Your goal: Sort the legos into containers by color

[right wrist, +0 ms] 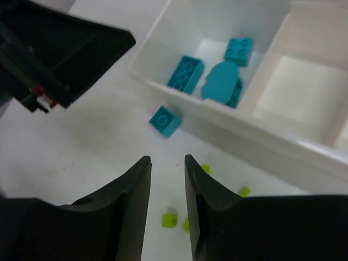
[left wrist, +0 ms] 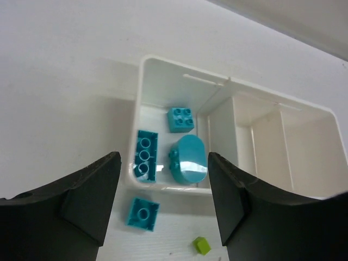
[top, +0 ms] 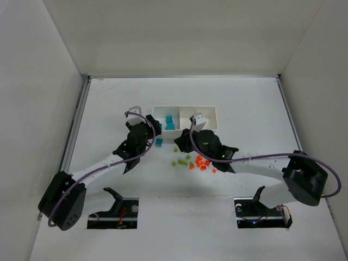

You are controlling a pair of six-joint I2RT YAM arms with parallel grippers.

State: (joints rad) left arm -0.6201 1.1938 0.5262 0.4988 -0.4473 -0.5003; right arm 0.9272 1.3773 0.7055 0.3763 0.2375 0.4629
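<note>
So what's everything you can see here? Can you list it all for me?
table: one, white, under everything
tray: one, white, three compartments, far middle of the table
teal legos: three, teal, in the tray's left compartment
loose teal lego: one, teal, on the table just outside the tray's near wall
green legos: about six, lime green, scattered on the table in front of the tray
orange legos: about eight, orange, clustered just right of the green ones
left gripper: one, black, open and holding nothing, by the tray's left compartment
right gripper: one, black, jaws a narrow gap apart, above the green legos
</note>
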